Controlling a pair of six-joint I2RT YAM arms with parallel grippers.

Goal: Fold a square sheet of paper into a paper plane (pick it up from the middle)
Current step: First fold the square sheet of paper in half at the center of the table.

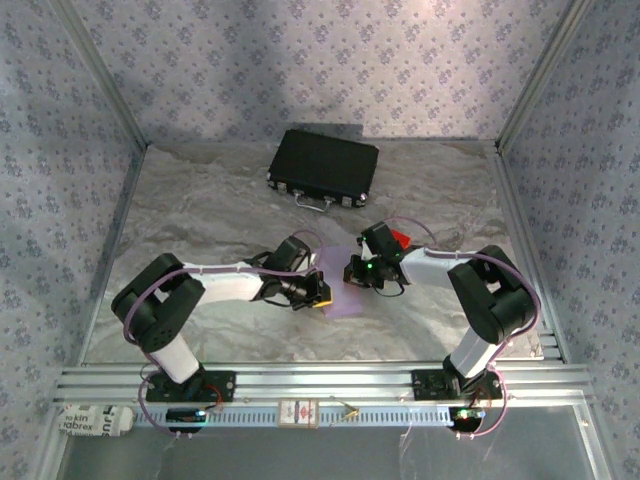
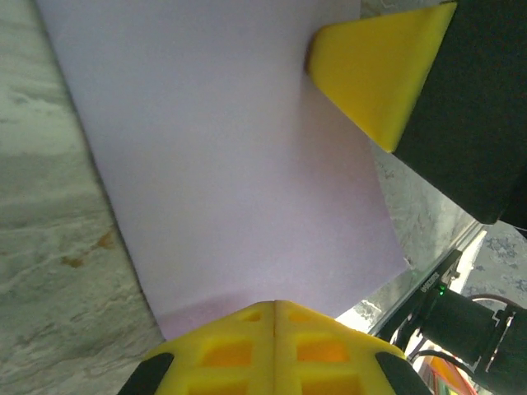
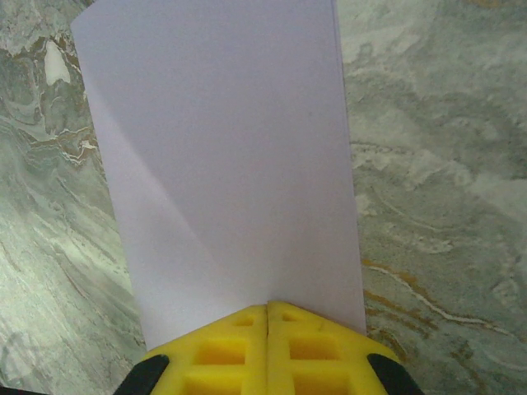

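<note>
The square sheet of paper (image 1: 340, 292) is pale lilac and lies on the marbled table between my two grippers. In the right wrist view the sheet of paper (image 3: 230, 164) shows a faint diagonal crease. My left gripper (image 1: 318, 293) is shut, and its yellow tips (image 2: 274, 303) sit right at the near edge of the paper (image 2: 222, 164). My right gripper (image 1: 352, 272) is shut too, its tips (image 3: 268, 304) over another edge. The right gripper's yellow finger (image 2: 375, 70) rests at the right edge in the left wrist view. Whether either pair pinches the edge is hidden.
A black case (image 1: 323, 167) lies at the back of the table. A small red block (image 1: 400, 240) sits just behind the right wrist. Patterned walls close in three sides, and an aluminium rail (image 1: 320, 385) runs along the near edge.
</note>
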